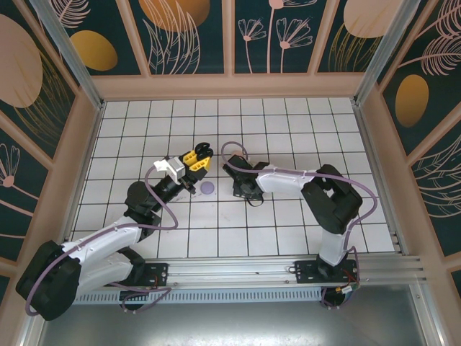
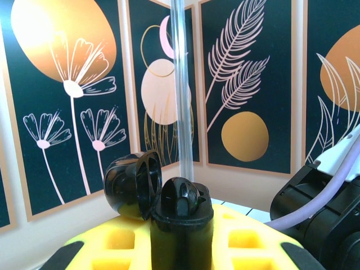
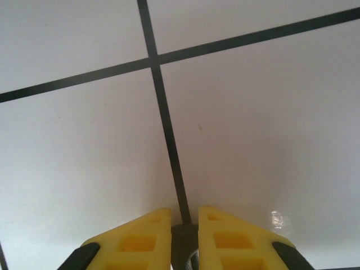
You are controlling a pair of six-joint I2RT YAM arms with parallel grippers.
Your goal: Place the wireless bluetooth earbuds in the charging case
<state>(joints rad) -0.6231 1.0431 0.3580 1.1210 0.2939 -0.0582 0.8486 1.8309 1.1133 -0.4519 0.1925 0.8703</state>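
Above the tiled surface (image 1: 288,144), left of centre, left pincer (image 1: 201,154) is sitting raised and pointing at the back wall, clamping a black charging case (image 2: 181,216) between its yellow fingers (image 2: 118,243). On the case, the lid (image 2: 134,184) is standing hinged open, tipping left in the left wrist view, and the body is poking up past the fingertips. Beside it, right pincer (image 3: 184,216) is pointing down, hanging close over a grout line (image 3: 163,118). Its jaws are sitting nearly together, with a dark patch (image 3: 183,239) showing in the narrow gap. Can't tell whether it is gripping anything. Between the two pincers a light purple disc (image 1: 208,188) is lying on the surface, touching neither.
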